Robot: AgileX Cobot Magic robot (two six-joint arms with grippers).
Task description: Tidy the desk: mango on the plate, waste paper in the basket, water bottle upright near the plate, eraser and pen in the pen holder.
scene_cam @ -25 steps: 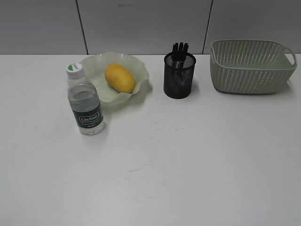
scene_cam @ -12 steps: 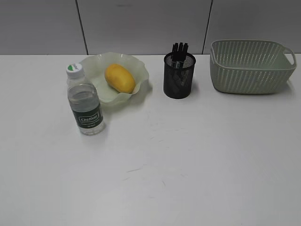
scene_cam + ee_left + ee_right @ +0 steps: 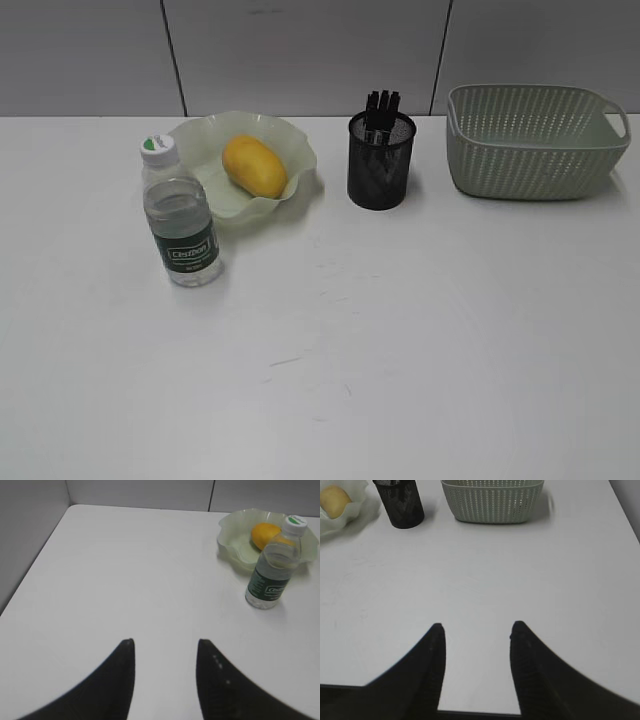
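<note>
A: Has anything shifted over the last second?

B: Nothing I can find. The wide white desk (image 3: 420,350) looks the same as a second ago, and every item sits where it did. My judgement is that the tidying is essentially done and both arms are parked.

A: Where are the grippers?

B: The left gripper (image 3: 165,652) hangs over bare tabletop with its two dark fingers spread and nothing between them. The right gripper (image 3: 477,635) is likewise parted and empty, near the desk's front edge.

A: And the containers, biggest first?

B: The pale sage-green woven-look plastic basket (image 3: 492,502) stands far ahead of the right gripper, slightly to its right. Its inside is hidden, so I cannot tell whether the waste paper is in it; no scrap shows on the desk. The pale green ruffled plate (image 3: 235,537) lies far ahead and right of the left gripper, holding the yellow-orange oval mango (image 3: 264,534). The black mesh pen holder (image 3: 399,505) stands ahead-left of the right gripper, with dark pen tops (image 3: 382,100) poking out; the eraser is not visible.

A: The bottle?

B: The clear green-labelled water bottle (image 3: 272,565) stands upright just beside the plate, on its nearer side from the left gripper.
</note>
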